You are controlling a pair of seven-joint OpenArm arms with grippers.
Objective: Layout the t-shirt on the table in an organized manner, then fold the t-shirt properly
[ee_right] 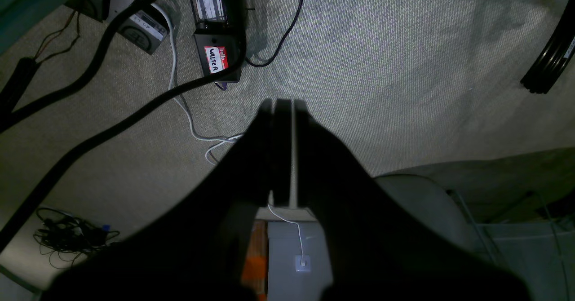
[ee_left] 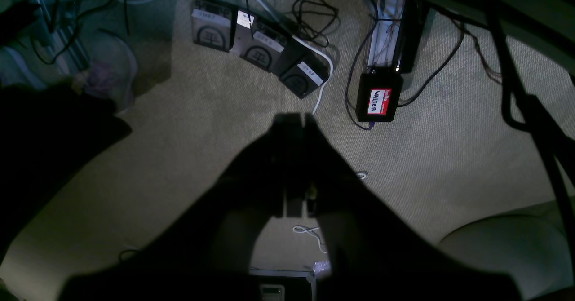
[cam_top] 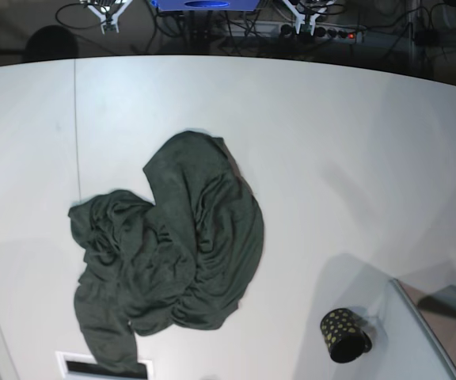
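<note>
The dark green t-shirt (cam_top: 172, 261) lies crumpled in a heap on the white table (cam_top: 331, 142), left of centre in the base view, with folds bunched toward the front left. Both grippers show at the top edge of the base view. In the left wrist view my left gripper (ee_left: 296, 119) is shut with nothing between its fingers, hanging over carpeted floor. The right wrist view has my right gripper (ee_right: 283, 105) shut and empty too, also above the floor. Both wrist views miss the t-shirt and the table.
A small black cup with gold dots (cam_top: 343, 334) lies at the front right of the table, next to a grey panel (cam_top: 426, 332). A thin dark seam (cam_top: 76, 127) runs down the table's left. On the floor are foot pedals (ee_left: 251, 45), a labelled black box (ee_left: 379, 101) and cables.
</note>
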